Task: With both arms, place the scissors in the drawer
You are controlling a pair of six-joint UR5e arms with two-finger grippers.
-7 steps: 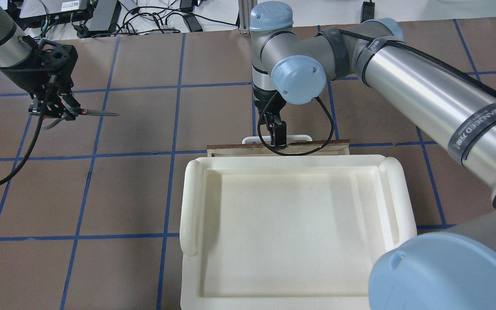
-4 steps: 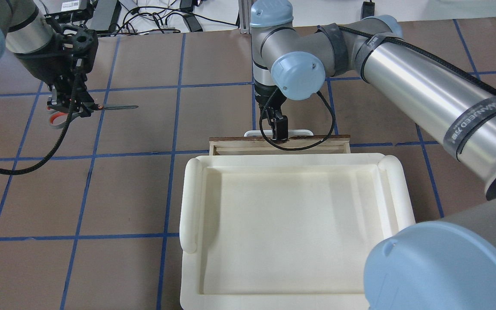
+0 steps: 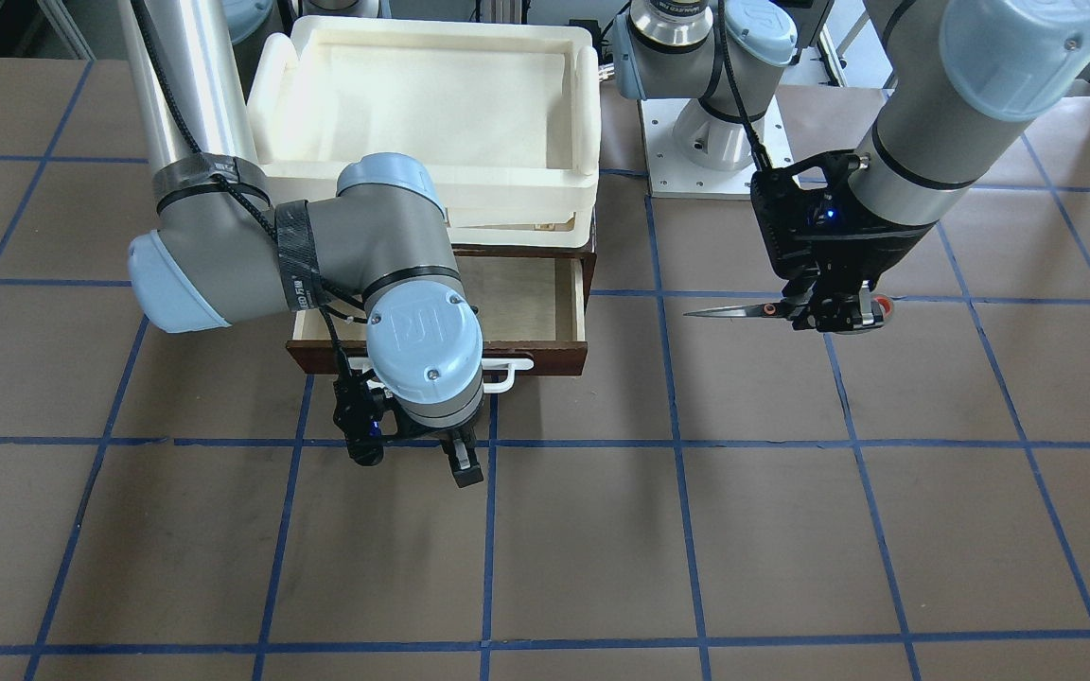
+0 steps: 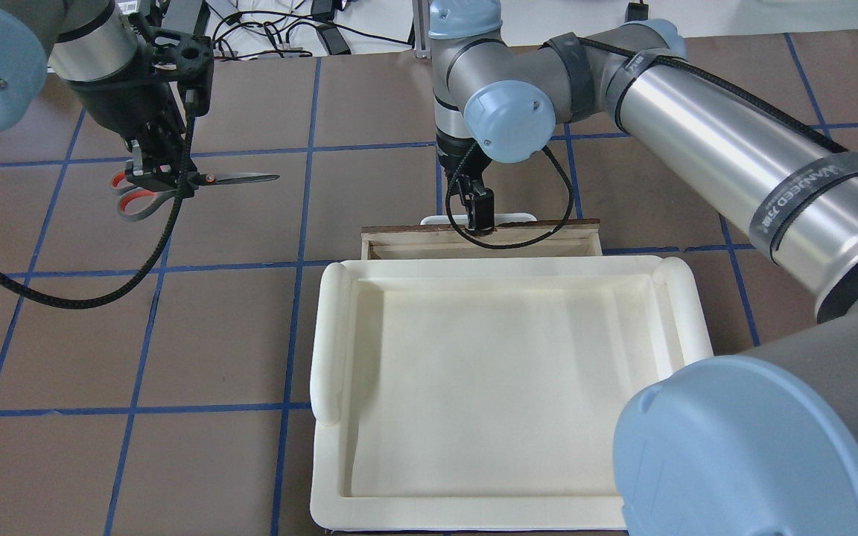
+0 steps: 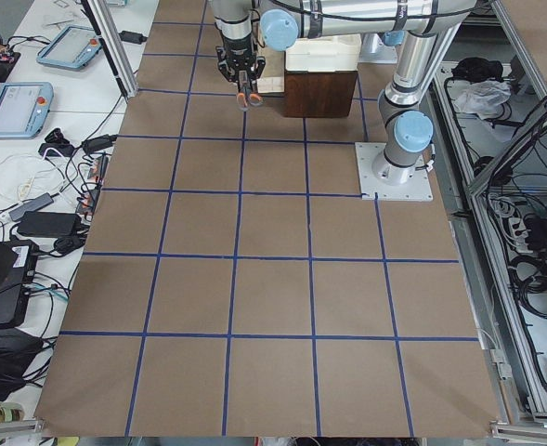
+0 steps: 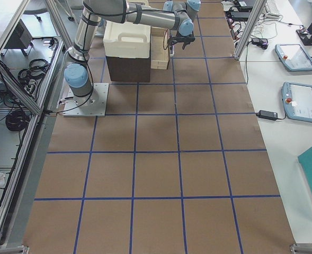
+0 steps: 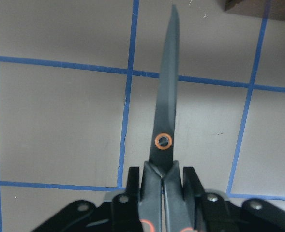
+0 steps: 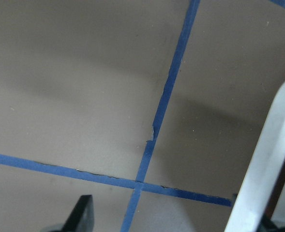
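Scissors [image 4: 239,178] have travelled right and farther out, carried by the left gripper [image 4: 159,177], which is clenched on them just behind the pivot. Blades point right toward the open drawer [image 3: 581,312], well apart. Right gripper [image 4: 480,219] hangs at the white handle [image 4: 515,218], jaws spread.

- Left tool [image 3: 829,314] on the right, clamped on the scissors [image 3: 761,309] beside the pivot; blades level over the counter [image 3: 602,539], tips pointing left toward the drawer [image 3: 545,295], well apart from it.
- Drawer pulled out nearward, white handle [image 3: 512,371] on its front.
- Right tool [image 3: 441,461] just near of the handle, below the right arm's wrist; jaw spacing hidden.
- Cream tray [image 3: 590,123] higher up, behind the drawer.
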